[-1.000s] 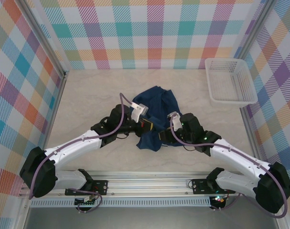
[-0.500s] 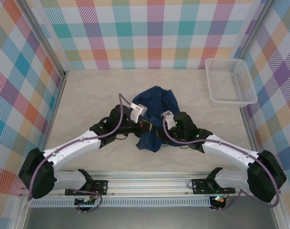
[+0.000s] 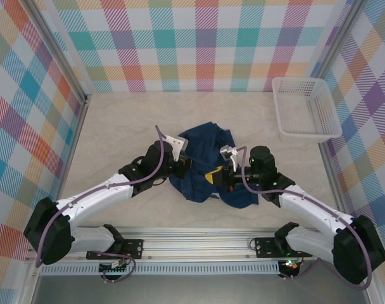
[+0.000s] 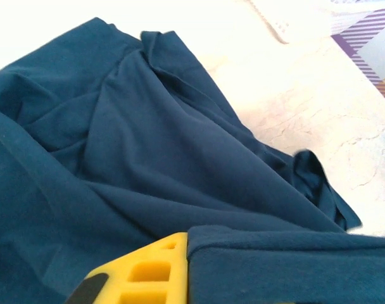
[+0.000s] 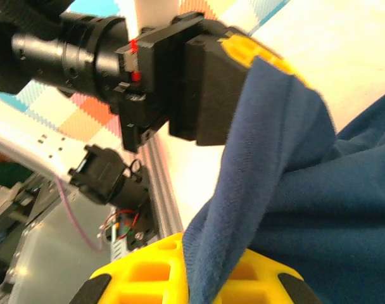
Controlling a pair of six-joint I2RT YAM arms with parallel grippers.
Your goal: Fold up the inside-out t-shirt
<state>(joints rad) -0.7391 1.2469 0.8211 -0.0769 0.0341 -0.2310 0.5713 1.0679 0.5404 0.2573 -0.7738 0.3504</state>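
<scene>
- t-shirt (image 3: 208, 158): crumpled at mid-tabletop (image 3: 116, 126), just beyond both arms.
- left claw (image 3: 184, 166): at the t-shirt's left edge, touching the cloth.
- right claw (image 3: 214, 176): on the t-shirt's near part, cloth between its fingers.
- basket (image 3: 305, 107): far right corner, well apart from the t-shirt.

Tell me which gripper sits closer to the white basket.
The right gripper: it pinches the shirt on the side toward the basket, while the left gripper is at the shirt's opposite side.

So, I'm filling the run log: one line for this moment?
left gripper: shut on t-shirt | right gripper: shut on t-shirt | t-shirt: bunched on table
</scene>
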